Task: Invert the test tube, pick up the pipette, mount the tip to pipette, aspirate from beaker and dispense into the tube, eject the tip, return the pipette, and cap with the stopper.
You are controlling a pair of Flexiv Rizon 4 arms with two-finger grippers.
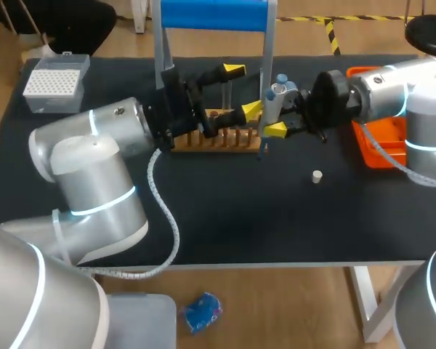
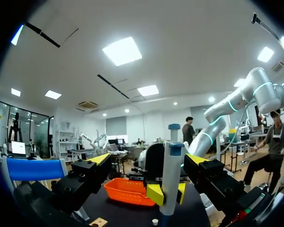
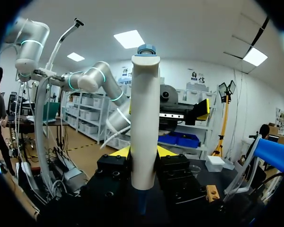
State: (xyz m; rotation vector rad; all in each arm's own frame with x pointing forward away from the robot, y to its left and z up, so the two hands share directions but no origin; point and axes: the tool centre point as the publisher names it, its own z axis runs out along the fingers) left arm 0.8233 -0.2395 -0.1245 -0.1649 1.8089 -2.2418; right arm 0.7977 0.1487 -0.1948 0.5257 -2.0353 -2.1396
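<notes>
The task stood at an early-to-middle stage, judging by how things lay. The pipette (image 1: 273, 102) was off the table (image 1: 261, 218) and upright in the air above the right end of the wooden rack (image 1: 218, 140), so picking it up appeared done. Its lower end showed only as a dark bluish stub in each view, and whether a tip was mounted there could not be told. The tip box (image 1: 54, 81) sat well apart at the far left corner of the table. The small pale stopper (image 1: 317, 175) lay loose on the dark surface in front of the rack and to its right, touching nothing, so capping was plainly left to do. Ejecting the tip and returning the pipette also seemed to remain. The test tube could not be made out behind the two grippers, so its inversion could not be judged, and no beaker was clearly seen. The right gripper (image 3: 143, 153) had its jaws clenched on the pipette's pale body, one yellow tip pressed on each side, below the blue cap. The left gripper (image 2: 147, 158) had its jaws spread wide. From its wrist view the pipette stood ahead, between its two fingers, with neither finger touching it, and it held nothing.
</notes>
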